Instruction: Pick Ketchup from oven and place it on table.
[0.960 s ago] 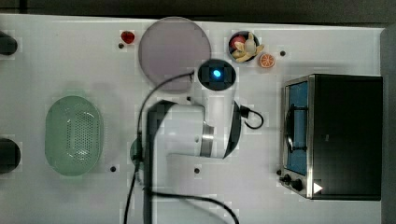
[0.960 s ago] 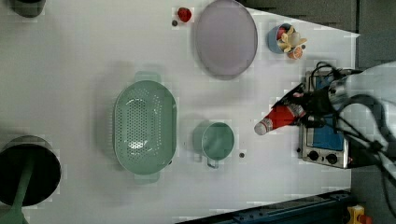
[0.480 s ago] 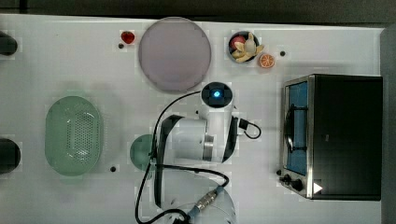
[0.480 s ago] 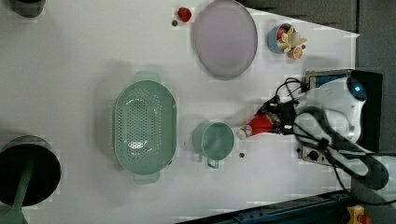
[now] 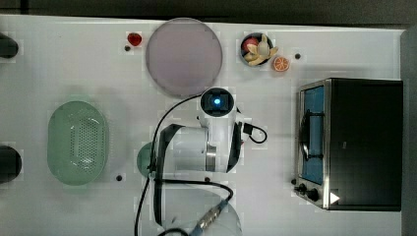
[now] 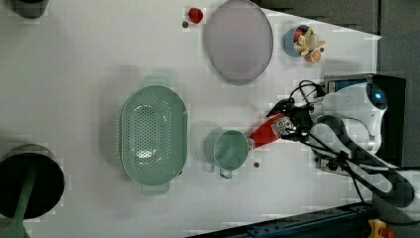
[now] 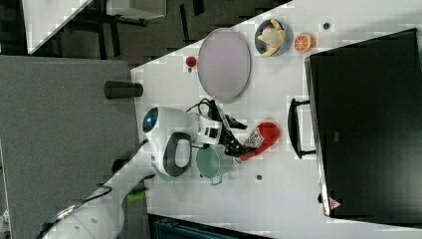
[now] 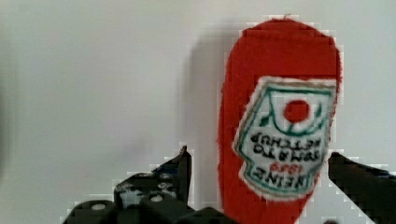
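A red ketchup bottle (image 6: 267,132) now lies on the white table (image 6: 89,59), between a small green cup (image 6: 231,149) and the black oven (image 5: 354,142), where half a second ago it hung higher, toward the cup and a second ago was carried nearer the oven. The robot's gripper (image 8: 254,186) has spread its fingers (image 8: 180,175) wide, one on each side of the bottle with a gap showing, so it no longer pinches it. The placing looks done; only backing the arm away seems left.
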Available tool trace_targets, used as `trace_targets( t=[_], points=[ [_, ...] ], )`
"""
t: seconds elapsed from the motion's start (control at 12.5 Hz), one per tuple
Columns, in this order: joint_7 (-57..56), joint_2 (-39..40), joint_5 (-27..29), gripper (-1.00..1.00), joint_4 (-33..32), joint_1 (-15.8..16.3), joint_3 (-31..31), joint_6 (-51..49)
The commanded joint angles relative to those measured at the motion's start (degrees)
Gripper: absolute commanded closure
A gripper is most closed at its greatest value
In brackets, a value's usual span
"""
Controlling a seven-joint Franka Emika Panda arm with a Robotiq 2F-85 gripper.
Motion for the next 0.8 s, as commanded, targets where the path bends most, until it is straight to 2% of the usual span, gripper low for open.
trace_targets(
  t=[0.08, 0.4, 0.8],
  points=[
    [1.84, -10.69, 0.29, -1.00, 6.00, 0.34, -1.63, -3.04],
    [1.84, -19.14, 0.13, -1.00, 18.87, 0.35, -1.51, -22.83],
    [1.83, -20.26, -2.05, -1.00, 35.11, 0.18, -1.90, -45.91]
  ],
)
